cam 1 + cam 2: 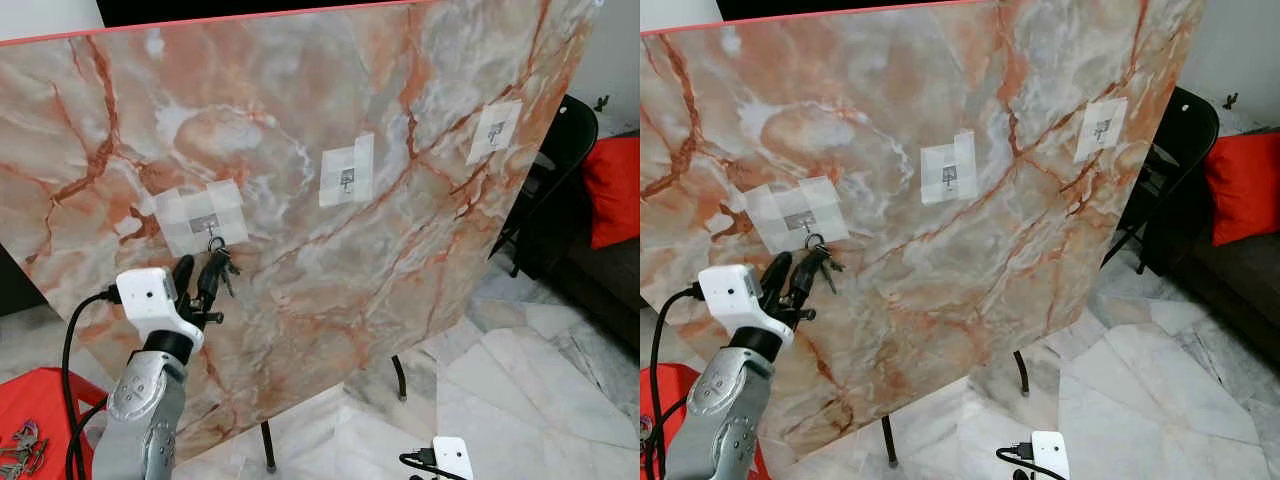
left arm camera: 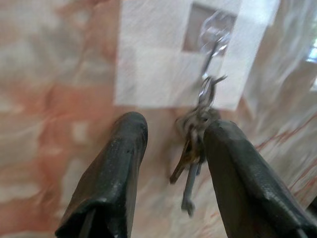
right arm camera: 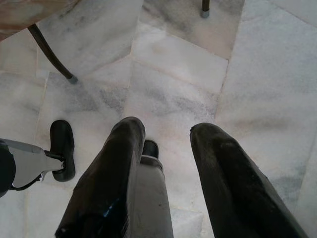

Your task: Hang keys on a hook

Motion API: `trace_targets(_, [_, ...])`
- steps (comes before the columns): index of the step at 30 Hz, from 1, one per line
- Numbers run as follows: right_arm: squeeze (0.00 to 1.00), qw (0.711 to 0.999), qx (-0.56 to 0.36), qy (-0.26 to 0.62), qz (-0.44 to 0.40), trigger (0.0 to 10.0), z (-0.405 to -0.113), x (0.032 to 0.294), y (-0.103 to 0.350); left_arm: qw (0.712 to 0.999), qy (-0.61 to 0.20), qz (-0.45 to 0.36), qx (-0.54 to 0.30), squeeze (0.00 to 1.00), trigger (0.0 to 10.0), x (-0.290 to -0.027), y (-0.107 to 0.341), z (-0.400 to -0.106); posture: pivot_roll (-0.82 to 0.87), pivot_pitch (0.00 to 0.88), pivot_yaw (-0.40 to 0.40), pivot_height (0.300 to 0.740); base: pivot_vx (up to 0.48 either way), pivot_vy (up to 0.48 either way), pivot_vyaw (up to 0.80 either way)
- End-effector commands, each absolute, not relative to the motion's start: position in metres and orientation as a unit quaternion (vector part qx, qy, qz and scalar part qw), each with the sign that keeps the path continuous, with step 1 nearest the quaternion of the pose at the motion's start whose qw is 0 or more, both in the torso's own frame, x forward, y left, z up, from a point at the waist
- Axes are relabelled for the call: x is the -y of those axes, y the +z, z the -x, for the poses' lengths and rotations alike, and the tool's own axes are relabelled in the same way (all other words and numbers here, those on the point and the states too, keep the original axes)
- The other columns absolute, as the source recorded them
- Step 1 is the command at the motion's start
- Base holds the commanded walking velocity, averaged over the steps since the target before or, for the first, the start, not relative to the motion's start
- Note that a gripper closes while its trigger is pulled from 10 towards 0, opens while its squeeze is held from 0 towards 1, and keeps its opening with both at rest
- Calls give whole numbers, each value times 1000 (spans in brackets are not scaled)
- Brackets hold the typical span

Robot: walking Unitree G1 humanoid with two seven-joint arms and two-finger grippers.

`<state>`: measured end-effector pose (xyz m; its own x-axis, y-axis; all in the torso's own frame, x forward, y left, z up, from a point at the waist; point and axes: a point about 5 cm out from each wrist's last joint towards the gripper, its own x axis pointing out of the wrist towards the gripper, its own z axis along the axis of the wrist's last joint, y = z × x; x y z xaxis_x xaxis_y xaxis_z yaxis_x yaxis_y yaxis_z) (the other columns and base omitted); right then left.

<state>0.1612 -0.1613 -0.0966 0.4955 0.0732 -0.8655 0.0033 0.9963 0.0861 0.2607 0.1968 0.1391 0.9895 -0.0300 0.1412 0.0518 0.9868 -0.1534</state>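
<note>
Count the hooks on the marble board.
3, each on a taped patch: the left hook with the keys hanging on it beside the left tool, the middle hook, and the right hook near the board's edge.

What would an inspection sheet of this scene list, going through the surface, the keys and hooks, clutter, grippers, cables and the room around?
Surface: marble-patterned board leaning upright, on thin dark legs.
Job's things: keys hang from the left hook; middle hook and right hook, each on a taped patch, are bare.
Clutter: more keys on a red surface low at the left.
Grippers: left gripper open, its fingers either side of the hanging keys; right gripper open, hanging idle over the floor.
Cables: black cable looping from the left wrist camera.
Surroundings: marble floor, black chair, red cushion.
</note>
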Motion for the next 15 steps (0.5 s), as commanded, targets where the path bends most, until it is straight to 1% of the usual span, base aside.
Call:
trace_targets(1, [0, 865, -500, 16, -41, 10000, -163, 162, -96, 996, -24, 57, 63, 882, 10000, -199, 137, -257, 82, 7, -65, 740, 0, 0, 0])
trace_targets(3, [0, 865, -500, 17, -40, 10000, -163, 162, -96, 996, -27, 52, 60, 882, 10000, -200, 136, -255, 82, 6, -65, 740, 0, 0, 0])
trace_targets(4, [0, 865, -500, 17, -40, 10000, -163, 163, -96, 997, -24, 51, 59, 859, 10000, -203, 134, -252, 82, 3, -64, 740, 0, 0, 0])
trace_targets(5, [0, 865, -500, 17, -40, 10000, -163, 163, -96, 997, -22, 51, 58, 800, 10000, -205, 133, -251, 83, 1, -63, 740, 0, 0, 0])
trace_targets(6, [0, 865, -500, 17, -39, 10000, -163, 163, -96, 997, -18, 49, 56, 678, 10000, -207, 131, -249, 82, 1, -62, 740, 0, 0, 0])
trace_targets(7, [0, 865, -500, 17, -39, 10000, -162, 163, -96, 997, -16, 48, 54, 529, 10000, -209, 130, -247, 81, 0, -62, 740, 0, 0, 0])
trace_targets(8, [0, 865, -500, 17, -39, 10000, -162, 163, -96, 997, -13, 48, 52, 0, 10000, -211, 128, -244, 84, 0, -61, 740, 0, 0, 0])
trace_targets(13, [0, 865, -500, 19, -34, 10000, -162, 163, -96, 999, -11, 30, 26, 0, 10000, -220, 116, -233, 88, 0, -63, 740, 0, 0, 0])
trace_targets(14, [0, 865, -501, 20, -33, 10000, -161, 163, -96, 1000, -22, 16, 5, 0, 10000, -223, 108, -230, 89, 0, -61, 740, 0, 0, 0])
trace_targets(15, [0, 864, -501, 21, -32, 10000, -161, 163, -96, 999, -36, -35, -20, 0, 10000, -224, 99, -227, 88, 0, -61, 740, 0, 0, 0])
